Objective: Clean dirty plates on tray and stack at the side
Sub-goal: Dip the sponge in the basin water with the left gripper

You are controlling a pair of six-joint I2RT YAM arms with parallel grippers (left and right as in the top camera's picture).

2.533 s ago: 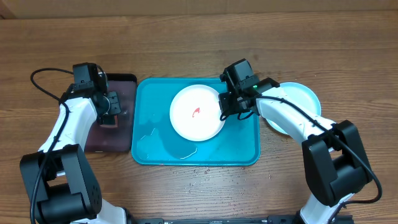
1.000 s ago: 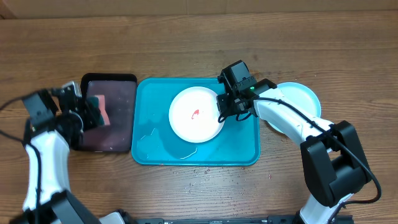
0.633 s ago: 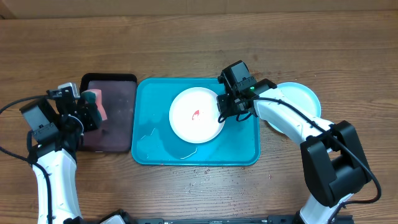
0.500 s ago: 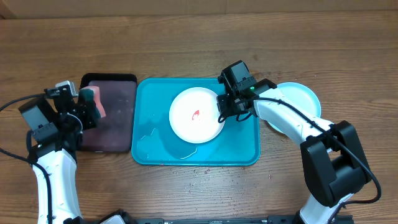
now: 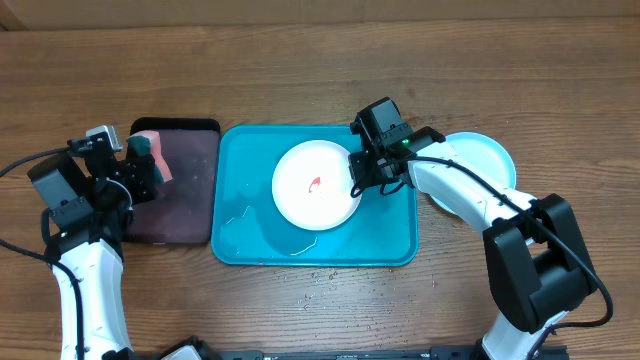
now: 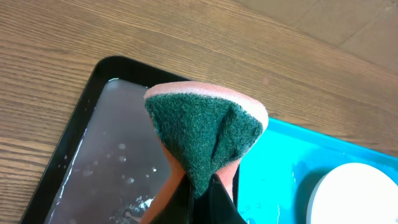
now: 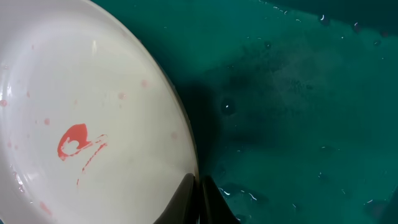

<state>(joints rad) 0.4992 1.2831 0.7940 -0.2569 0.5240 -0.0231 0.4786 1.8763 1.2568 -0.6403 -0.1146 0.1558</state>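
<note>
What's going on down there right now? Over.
Left gripper shut on sponge, above dark tray. Right gripper shut on white plate rim, in turquoise tray. Red smear uncleaned. Plate partly covered by right gripper.

Bright, even light; overhead sharp; wet glints on tray (image 7: 298, 93); dark shadow at 3 o'clock of white plate (image 7: 93, 112); sponge (image 6: 205, 130) fibres crisp.

Our left arm (image 5: 88, 285) comes up the left side, elbow bent, wrist turned toward the right. Left gripper (image 5: 143, 172) is clamped tight on a sponge (image 6: 205, 134), squeezing it into a fold. Our right arm (image 5: 460, 195) reaches from lower right in to centre, wrist pitched down. Right gripper (image 5: 362, 175) has jaws almost together, pinching the plate (image 7: 81, 124) rim, fingertips (image 7: 186, 190) low.
</note>
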